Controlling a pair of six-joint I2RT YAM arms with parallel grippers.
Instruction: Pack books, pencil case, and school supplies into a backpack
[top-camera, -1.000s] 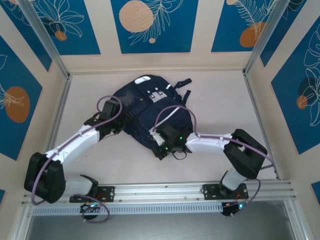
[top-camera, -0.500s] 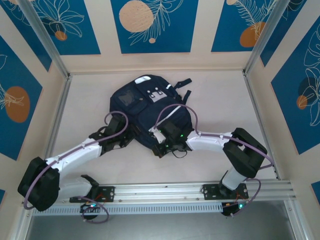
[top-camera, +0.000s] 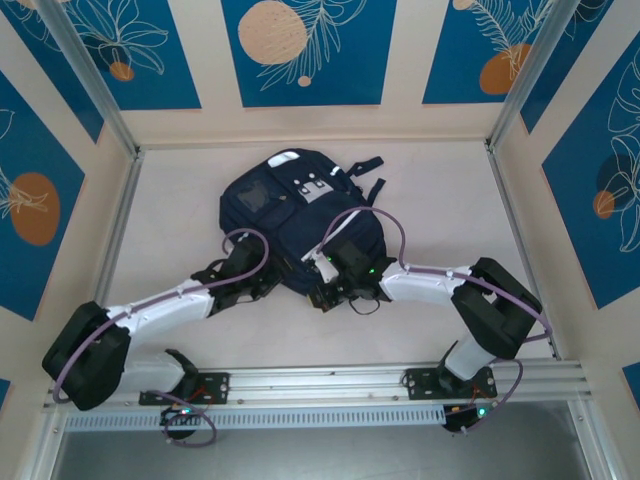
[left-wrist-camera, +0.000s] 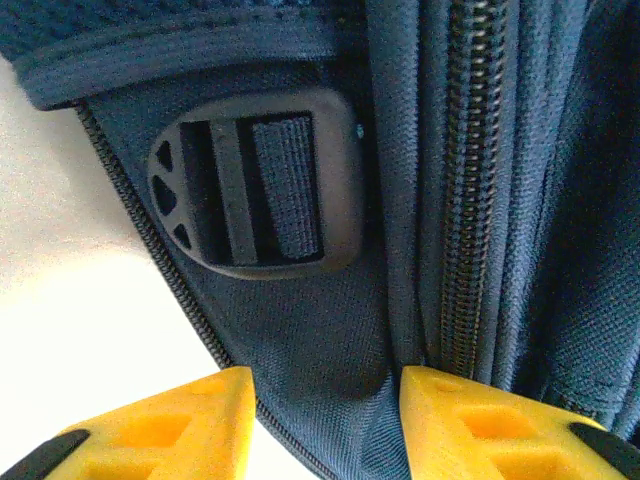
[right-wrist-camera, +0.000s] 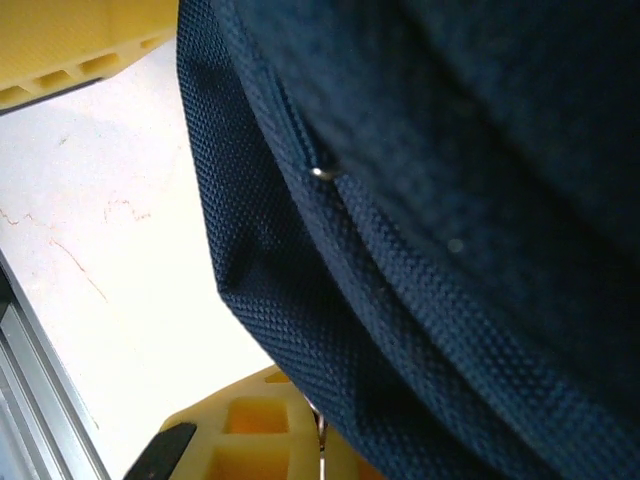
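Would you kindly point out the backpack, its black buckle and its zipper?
backpack (top-camera: 290, 220), top view, front panel.
buckle (left-wrist-camera: 228, 185), left wrist view, centre bar.
zipper (left-wrist-camera: 470, 180), left wrist view, teeth.

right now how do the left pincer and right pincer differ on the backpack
The left pincer has its fingers apart, straddling a fold of the backpack beside its zipper; the right pincer is shut on the fabric edge. The left pincer sits by a black buckle; the right pincer sits by a plain seam. Both have yellow fingers and work the backpack's near end.
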